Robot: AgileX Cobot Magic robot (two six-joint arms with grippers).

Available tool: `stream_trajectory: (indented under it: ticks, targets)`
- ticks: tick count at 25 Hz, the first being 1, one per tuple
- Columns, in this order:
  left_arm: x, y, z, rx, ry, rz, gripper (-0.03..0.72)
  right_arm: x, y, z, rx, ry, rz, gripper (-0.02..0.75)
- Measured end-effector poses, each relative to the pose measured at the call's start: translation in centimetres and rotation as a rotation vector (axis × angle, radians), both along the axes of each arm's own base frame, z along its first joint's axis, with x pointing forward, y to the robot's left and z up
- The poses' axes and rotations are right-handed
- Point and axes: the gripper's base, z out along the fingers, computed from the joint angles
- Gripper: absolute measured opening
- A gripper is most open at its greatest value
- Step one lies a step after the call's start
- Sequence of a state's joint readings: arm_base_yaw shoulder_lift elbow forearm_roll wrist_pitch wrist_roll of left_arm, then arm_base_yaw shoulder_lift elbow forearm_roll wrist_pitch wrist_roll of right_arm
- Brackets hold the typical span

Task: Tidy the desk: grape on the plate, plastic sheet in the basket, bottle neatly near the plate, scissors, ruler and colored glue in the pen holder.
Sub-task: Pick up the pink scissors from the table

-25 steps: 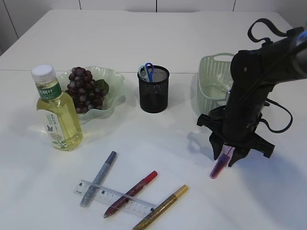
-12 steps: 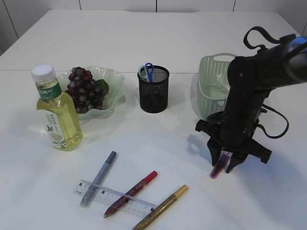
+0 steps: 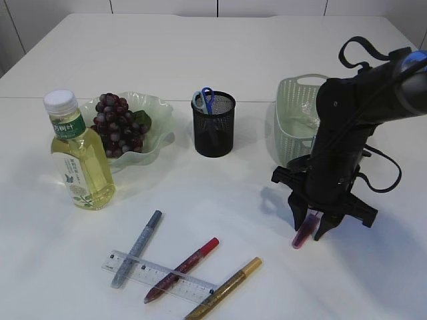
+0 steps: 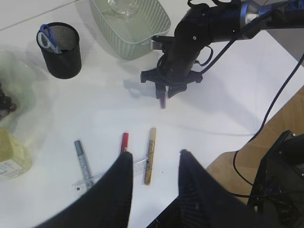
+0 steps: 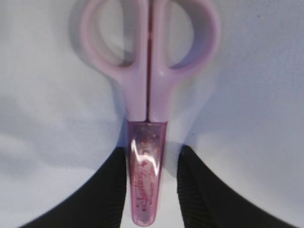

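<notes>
- Step in hand, as I judge it: picking up the pink scissors for the pen holder.
- The right tool, at the lower right of the exterior view, points down at the bench; its jaws stand part-way apart, one on each side of the scissors' capped blade. Whether they press it I cannot tell.
- The scissors seem to lie flat on the bench, handles toward the top of the right wrist view.
- The left tool, at the bottom of its own view, hangs high with jaws part open, holding nothing.
- Next move, likely: close on the blade cap, lift, carry up and left to the holder at centre, where blue scissors already stand.
- Ruler and glue pens wait at lower left.
- Grapes sit on the plate, with the bottle just beside it.
</notes>
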State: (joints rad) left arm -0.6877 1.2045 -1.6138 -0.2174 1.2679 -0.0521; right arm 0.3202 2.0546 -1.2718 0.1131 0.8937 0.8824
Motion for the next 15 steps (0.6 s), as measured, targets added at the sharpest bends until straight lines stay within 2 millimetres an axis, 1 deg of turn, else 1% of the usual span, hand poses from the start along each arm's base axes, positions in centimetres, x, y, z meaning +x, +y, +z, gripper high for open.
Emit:
stream_trajectory:
  ticks: [4,10,15]
  targets:
    - [0.00,0.00,0.00,0.000,0.000,0.000,0.243,0.03,0.01,0.03,0.000,-0.001,0.000,0.287]
    - [-0.01,-0.01,0.00,-0.001,0.001,-0.001,0.243,0.03,0.01,0.03,0.000,-0.001,0.000,0.193]
    - [-0.01,-0.01,0.00,-0.001,0.001,-0.001,0.243,0.01,0.02,0.03,0.002,-0.001,0.022,0.188]
